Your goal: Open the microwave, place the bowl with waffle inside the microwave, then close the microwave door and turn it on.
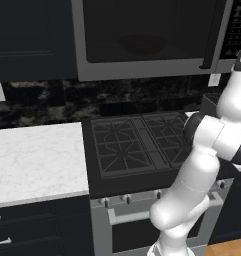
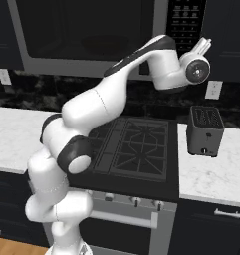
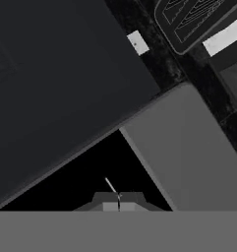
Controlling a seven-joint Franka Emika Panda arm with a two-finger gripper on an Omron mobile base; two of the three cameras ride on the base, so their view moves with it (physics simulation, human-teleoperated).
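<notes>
The microwave [image 1: 142,70] hangs above the stove, and the microwave door [image 2: 86,64] is closed. Behind its dark glass a dim round shape [image 1: 142,45] shows, which looks like the bowl. The waffle cannot be made out through the glass. A dark vertical handle [image 1: 212,35] runs beside the button panel [image 2: 186,20] on the right. My gripper [image 2: 205,45] is raised to the lower right corner of that panel, fingers together with nothing between them. In the hand view the shut fingertips [image 3: 119,199] sit over a dark surface next to a grey slab [image 3: 189,147].
A black gas stove [image 2: 136,147] lies under the arm, with an oven handle [image 2: 126,219] below. A grey toaster [image 2: 205,130] stands on the right marble counter [image 2: 211,179], under a wall outlet [image 2: 213,89]. Another marble counter [image 1: 37,160] spreads to the left.
</notes>
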